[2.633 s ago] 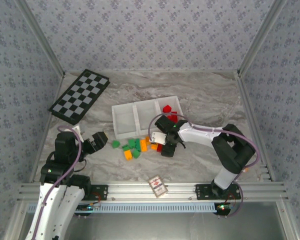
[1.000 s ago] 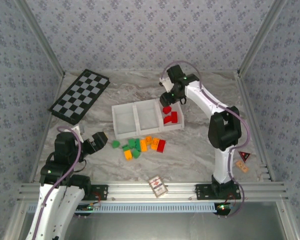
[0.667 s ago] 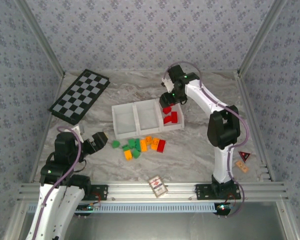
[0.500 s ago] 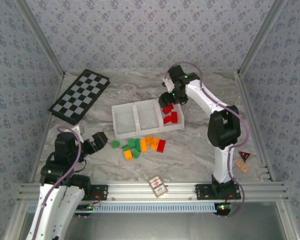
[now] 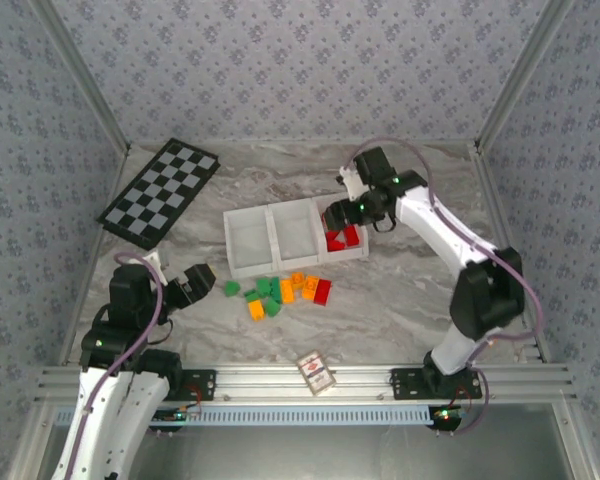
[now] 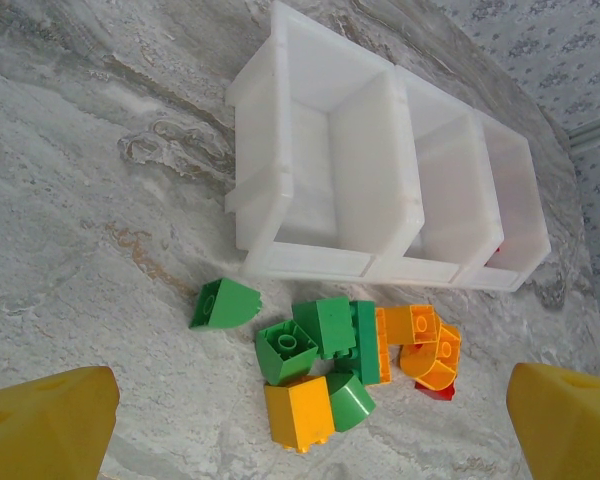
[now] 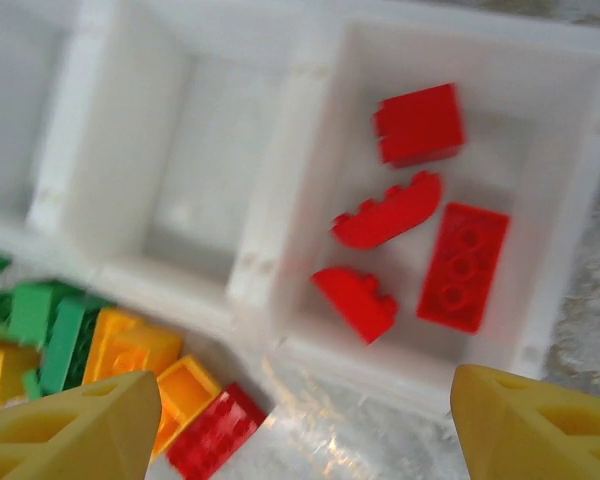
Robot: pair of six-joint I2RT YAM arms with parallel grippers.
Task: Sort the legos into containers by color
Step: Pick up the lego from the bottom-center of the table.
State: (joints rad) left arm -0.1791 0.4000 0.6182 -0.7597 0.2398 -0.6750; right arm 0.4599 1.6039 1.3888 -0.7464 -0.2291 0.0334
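Note:
The white tray (image 5: 248, 240) of three containers lies mid-table. Its right compartment (image 7: 565, 200) holds several red legos (image 7: 463, 265); the other two look bare. In front of the tray, a loose pile has green legos (image 6: 285, 350), orange legos (image 6: 298, 412) and one red brick (image 7: 218, 432) at its right end. A single green brick (image 6: 223, 303) lies apart to the left. My right gripper (image 5: 340, 214) hovers open over the right compartment's near wall, holding nothing; its yellow fingertips (image 7: 75, 435) frame the view. My left gripper (image 5: 202, 275) rests open, left of the pile.
A black-and-white checkerboard (image 5: 160, 192) lies at the back left. A small red-patterned card box (image 5: 317, 372) sits by the front aluminium rail (image 5: 380, 376). Patterned walls enclose the table on three sides.
My right gripper went from the pile to the tray's far side, and the red bricks in the right compartment increased. It has since swung right and nearer. The left arm stayed still.

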